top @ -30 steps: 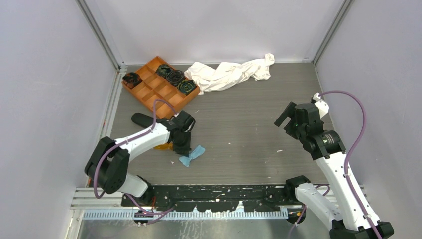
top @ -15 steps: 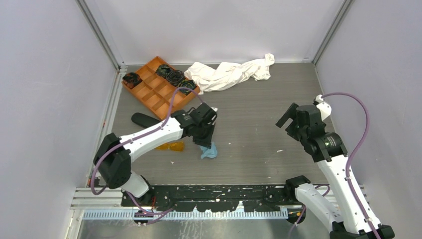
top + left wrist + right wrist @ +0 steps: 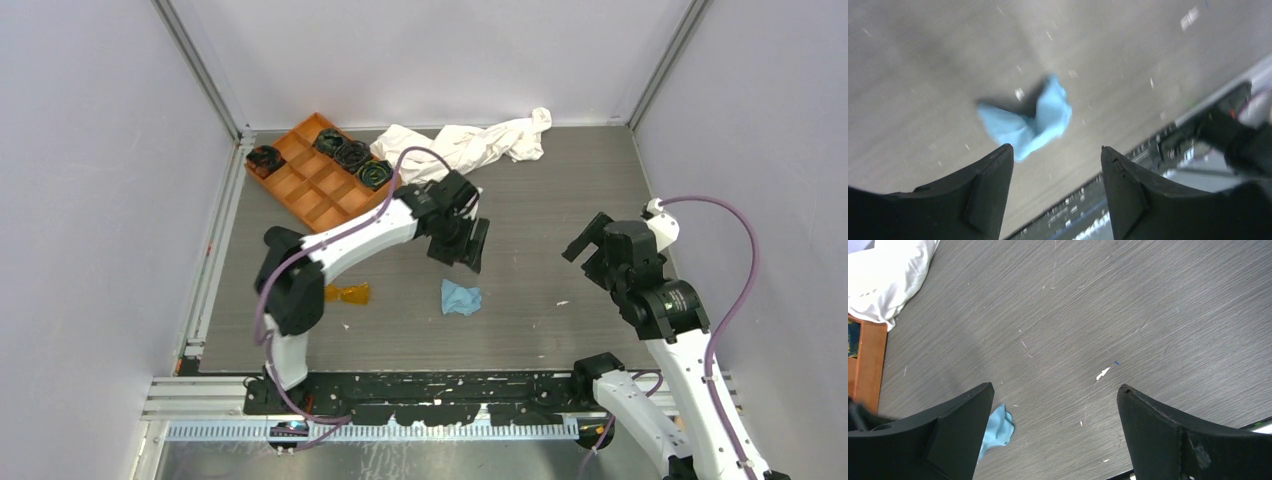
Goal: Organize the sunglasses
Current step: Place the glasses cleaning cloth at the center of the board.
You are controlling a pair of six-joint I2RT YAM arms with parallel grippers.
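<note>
The sunglasses (image 3: 347,293), amber with orange lenses, lie on the table left of centre, with no gripper near them. My left gripper (image 3: 468,252) hangs open over the middle of the table, a little beyond a crumpled light blue cloth (image 3: 461,297). From the left wrist, the cloth (image 3: 1028,120) lies on the table beyond the spread fingertips, and nothing sits in the left gripper (image 3: 1055,150). My right gripper (image 3: 585,240) hovers open above bare table at the right. Its wrist view shows the right gripper (image 3: 1055,387) empty, with the cloth (image 3: 998,430) beside its left finger.
An orange compartment tray (image 3: 318,186) holding dark coiled items stands at the back left. A rumpled white cloth (image 3: 465,145) lies along the back edge. The arms' black base rail (image 3: 450,385) runs along the near edge. The left arm's elbow (image 3: 285,250) stands over the left side.
The left gripper carried the blue cloth rightward from beside the sunglasses, opened and let it drop, then lifted away toward the back. The right arm shifted slightly right.
</note>
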